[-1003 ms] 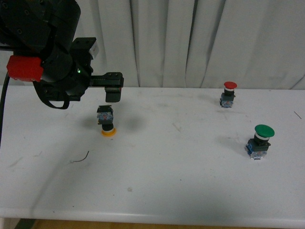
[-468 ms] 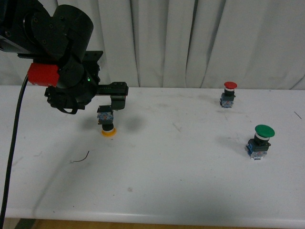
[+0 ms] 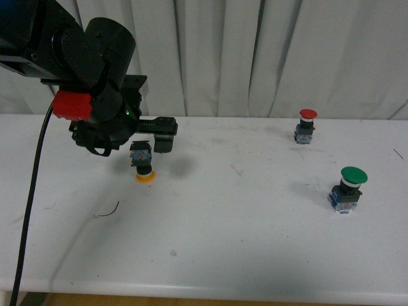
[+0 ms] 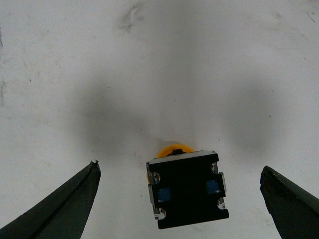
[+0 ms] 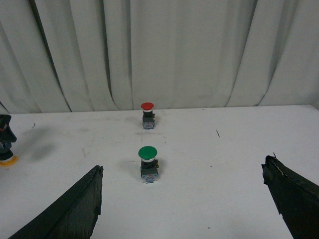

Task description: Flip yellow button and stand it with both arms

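Hanging over the near side of the white table (image 3: 255, 248), the right gripper (image 5: 182, 169) is spread wide and empty. Farther in, on the right, the green-capped button (image 3: 348, 188) stands upright. Beyond it, on the left, the yellow button (image 3: 143, 164) sits upside down, cap on the table and contact block up. The left gripper (image 3: 160, 137) hovers just over it, fingers (image 4: 65, 209) wide apart on either side, touching nothing. The red-capped button (image 3: 306, 125) stands far right, before the curtain (image 3: 255, 57).
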